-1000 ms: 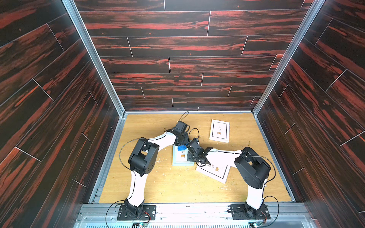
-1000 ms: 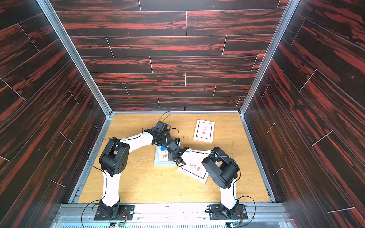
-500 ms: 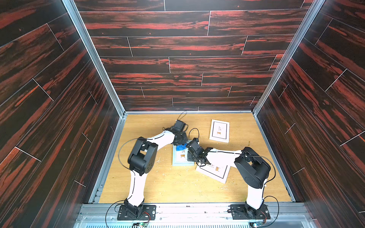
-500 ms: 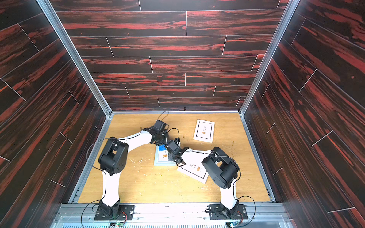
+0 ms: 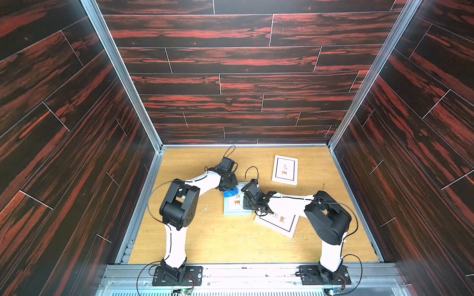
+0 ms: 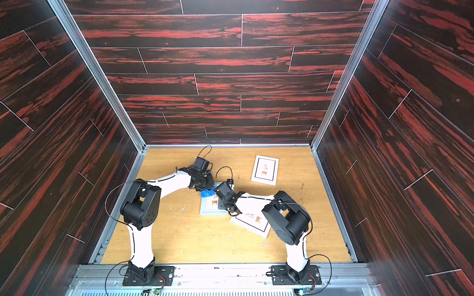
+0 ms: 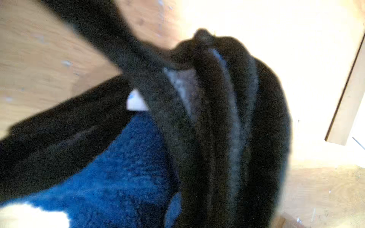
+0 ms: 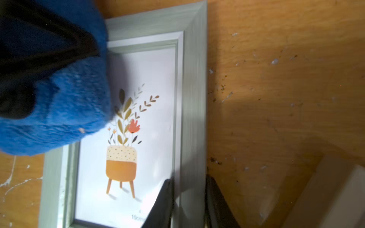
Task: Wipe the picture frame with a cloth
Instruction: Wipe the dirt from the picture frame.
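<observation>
left gripper pinching cloth, right gripper — clamping frame

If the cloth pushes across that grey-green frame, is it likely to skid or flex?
Probably stiff: the grey-green frame has straight moulded rails lying flat on the wooden table. Being thin and flat, it could skid on the wood, which may be why the right gripper clamps one rail. Its front looks smooth, so the blue cloth should glide.

A lab robot test cell: wood-print wall panels on aluminium posts box a plywood tabletop, with robot arms bolted to a metal rail.
</observation>
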Robot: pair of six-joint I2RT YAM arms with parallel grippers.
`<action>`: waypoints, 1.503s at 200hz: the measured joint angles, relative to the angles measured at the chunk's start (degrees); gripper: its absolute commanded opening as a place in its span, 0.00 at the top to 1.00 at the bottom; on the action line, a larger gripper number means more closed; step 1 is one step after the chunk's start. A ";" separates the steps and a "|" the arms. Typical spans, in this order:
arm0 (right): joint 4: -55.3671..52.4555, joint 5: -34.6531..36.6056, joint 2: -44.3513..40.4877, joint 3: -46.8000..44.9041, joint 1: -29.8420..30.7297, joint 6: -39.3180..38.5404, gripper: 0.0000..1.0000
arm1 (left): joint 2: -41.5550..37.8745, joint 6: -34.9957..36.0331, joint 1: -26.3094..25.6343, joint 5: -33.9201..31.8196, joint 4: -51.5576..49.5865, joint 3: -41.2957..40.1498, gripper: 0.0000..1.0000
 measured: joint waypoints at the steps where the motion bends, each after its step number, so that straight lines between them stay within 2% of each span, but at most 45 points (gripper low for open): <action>1: 0.00 0.00 0.00 0.00 0.00 0.00 1.00 | 0.20 -0.09 -0.20 0.02 -0.04 0.31 1.00; 37: -0.22 0.15 0.00 -0.13 0.09 0.11 1.00 | 2.99 -0.44 -4.31 0.26 0.83 3.50 1.00; 72: -0.04 0.26 -0.07 -0.28 0.17 0.20 1.00 | -1.05 0.42 -0.02 0.59 2.27 -2.71 1.00; 96: 0.17 0.26 -0.07 -0.26 0.22 0.20 1.00 | -2.32 0.20 2.64 0.87 1.55 -3.82 1.00; 152: -0.31 0.83 -0.13 -0.37 0.26 1.09 1.00 | 3.89 -1.49 -4.35 1.53 1.60 4.68 1.00; 206: -0.35 1.05 -0.42 -0.57 0.28 0.85 1.00 | 0.85 -1.07 -0.37 2.58 2.51 0.22 1.00; 259: -0.57 1.14 -0.42 -0.55 0.35 0.85 1.00 | 1.05 -0.79 -1.86 0.15 0.52 1.31 1.00; 273: -0.57 1.16 -0.42 -0.55 0.37 0.85 1.00 | -0.04 0.07 -2.27 -1.27 0.63 -0.63 1.00; 300: -0.66 0.85 -0.42 -0.55 0.66 0.59 1.00 | -7.26 0.63 -2.58 -2.16 0.46 -10.60 1.00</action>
